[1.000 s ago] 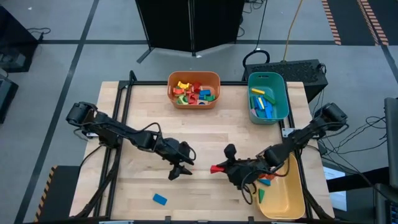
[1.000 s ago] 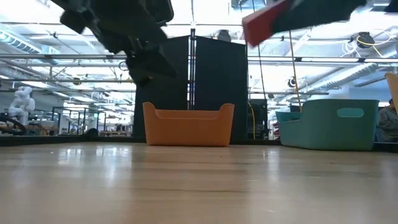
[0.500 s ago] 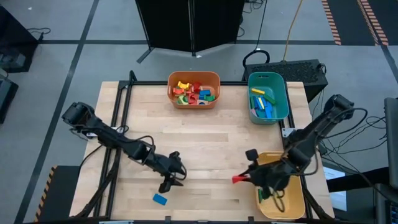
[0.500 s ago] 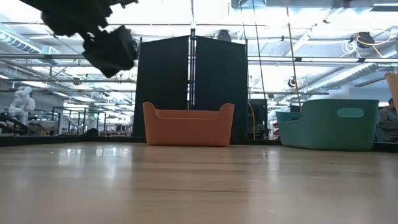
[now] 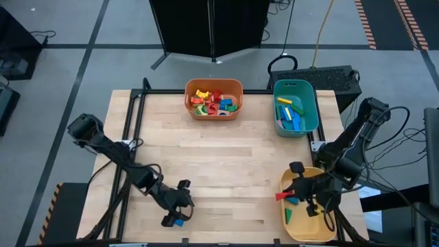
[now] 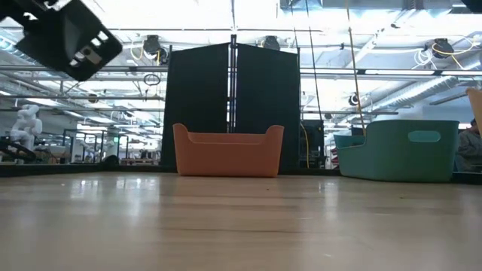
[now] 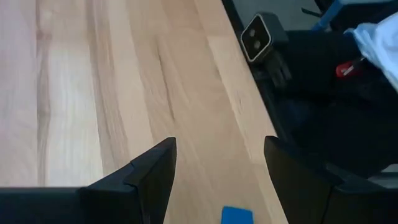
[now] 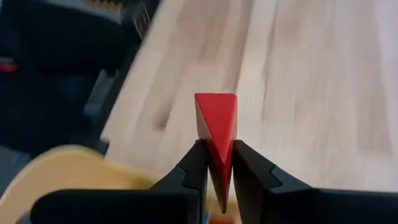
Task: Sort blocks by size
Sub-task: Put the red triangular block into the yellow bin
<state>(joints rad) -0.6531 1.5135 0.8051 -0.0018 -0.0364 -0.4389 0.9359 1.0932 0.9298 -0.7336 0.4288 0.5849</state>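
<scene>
A small blue block (image 5: 178, 221) lies flat on the wooden table near its near edge, left of centre. It also shows low between the fingers in the left wrist view (image 7: 236, 216). My left gripper (image 5: 175, 211) (image 7: 219, 149) hangs open just over the block and touches nothing. My right gripper (image 5: 288, 195) (image 8: 217, 152) is shut on a red block (image 5: 280, 196) at the left rim of the yellow bin (image 5: 312, 223), at the table's near right. My right gripper pinches the red block's two flat faces (image 8: 216, 134) between its two fingers. The block's free end sticks out past the fingertips. The fingers slant downward, coming from the table's right. The block is lifted clear, over the yellow bin's left rim (image 8: 62, 165).
An orange bin (image 5: 213, 99) with mixed blocks stands at the far edge, and a teal bin (image 5: 295, 106) with mostly blue blocks at the far right. The yellow bin holds a few blocks. In the low view a dark part of an arm (image 6: 64, 34) hangs at the upper left.
My left gripper has swung from the table's middle toward the near edge and left, ending over the blue block. My right gripper has carried the red block right and toward the near edge, rising and rolling its wrist, until it is over the yellow bin's rim.
</scene>
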